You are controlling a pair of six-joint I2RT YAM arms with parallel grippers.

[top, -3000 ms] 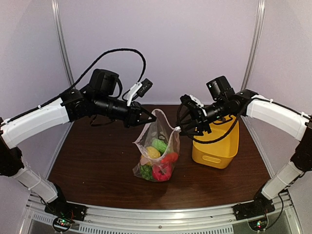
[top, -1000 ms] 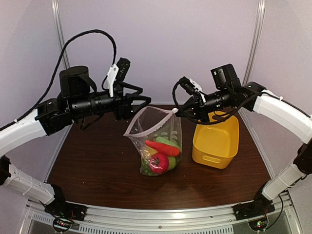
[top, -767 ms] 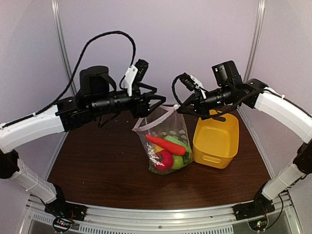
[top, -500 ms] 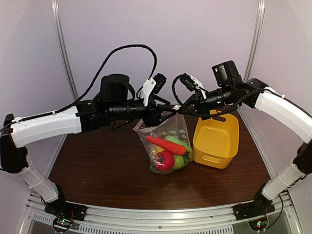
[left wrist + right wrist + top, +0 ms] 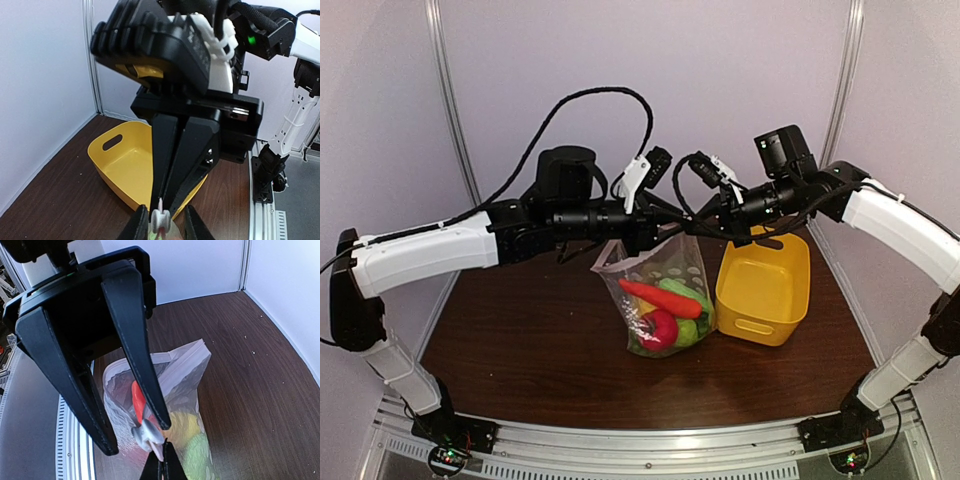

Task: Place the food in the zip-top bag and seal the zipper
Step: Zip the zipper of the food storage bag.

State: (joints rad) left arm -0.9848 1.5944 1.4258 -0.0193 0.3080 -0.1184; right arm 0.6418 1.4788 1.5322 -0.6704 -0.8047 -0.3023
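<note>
Newly swung in: left gripper (image 5: 135, 434), narrowing but unclenched, astride thin clear zipper strip (image 5: 170, 354); right gripper (image 5: 161, 456) pinching dotted plastic bag (image 5: 177, 382). Sealing next.

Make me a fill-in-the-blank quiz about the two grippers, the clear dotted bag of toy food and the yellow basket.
Of the left gripper and the right gripper, the one pinched shut on the rim of the clear dotted plastic zip-top bag is the ____ one.
The long orange-red toy carrot lies inside the ____.
The yellow plastic handled basket beside it is ____.
Missing words: right, bag, empty.
</note>
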